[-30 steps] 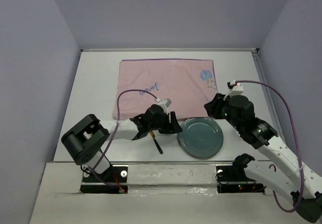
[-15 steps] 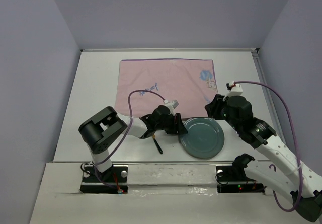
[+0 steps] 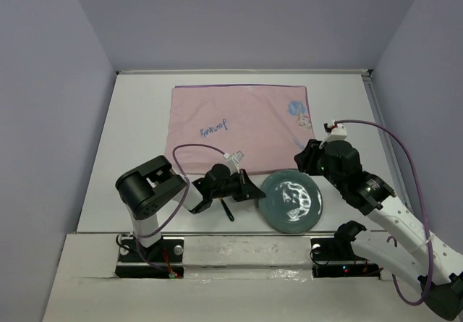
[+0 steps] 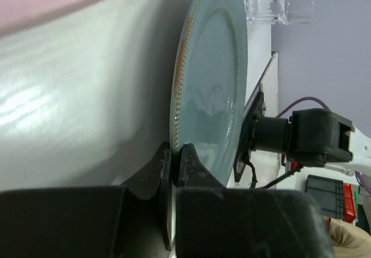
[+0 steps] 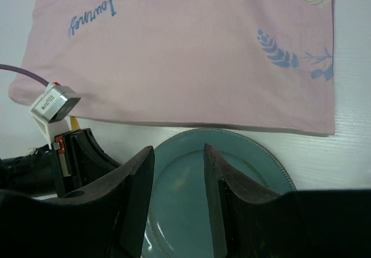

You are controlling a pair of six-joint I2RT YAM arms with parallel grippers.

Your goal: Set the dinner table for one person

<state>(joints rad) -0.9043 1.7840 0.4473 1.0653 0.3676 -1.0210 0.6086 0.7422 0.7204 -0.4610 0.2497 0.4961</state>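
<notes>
A round blue-green plate [image 3: 291,200] lies on the white dinner table [image 3: 137,134] near its front edge, just below the pink cloth [image 3: 239,123]. My left gripper [image 3: 255,192] lies low at the plate's left side. In the left wrist view its jaws [image 4: 177,149] pinch the beaded rim of the plate [image 4: 211,78]. My right gripper [image 3: 307,158] hovers over the plate's far edge. From the right wrist it [image 5: 178,151] stands open, with the plate [image 5: 179,206] showing below the gap and nothing between the fingers.
A thin dark utensil [image 3: 226,210] lies on the table under the left wrist. The pink cloth [image 5: 185,55] carries blue print and lettering. A clear glass object [image 4: 278,0] stands past the plate. The table's front ledge [image 3: 239,253] runs close in front of the plate.
My left gripper slid right to the plate's left edge and closed on its rim. The left arm's elbow swung right. The right arm stayed almost still.
</notes>
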